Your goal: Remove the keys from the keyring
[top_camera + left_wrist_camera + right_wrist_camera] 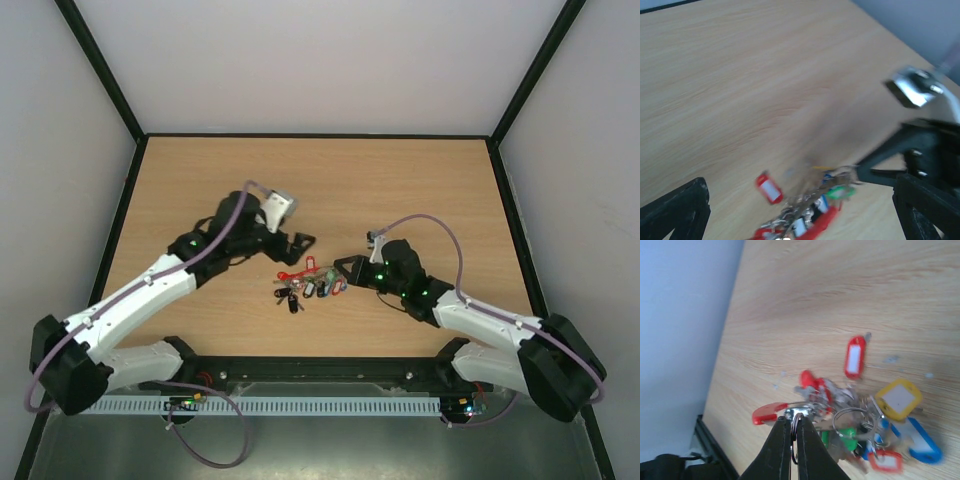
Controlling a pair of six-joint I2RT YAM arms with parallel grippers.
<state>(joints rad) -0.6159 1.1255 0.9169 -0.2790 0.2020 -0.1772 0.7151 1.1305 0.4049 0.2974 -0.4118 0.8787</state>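
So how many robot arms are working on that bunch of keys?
2. The left arm reaches in from the lower left, left gripper open just beyond the keys. The right arm comes from the lower right, right gripper pinching the keyring. None hidden.

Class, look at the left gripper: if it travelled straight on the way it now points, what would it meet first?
The left gripper would probably meet the keys first; the right gripper, shut on the keyring, lies just beyond them. Depth is unclear.
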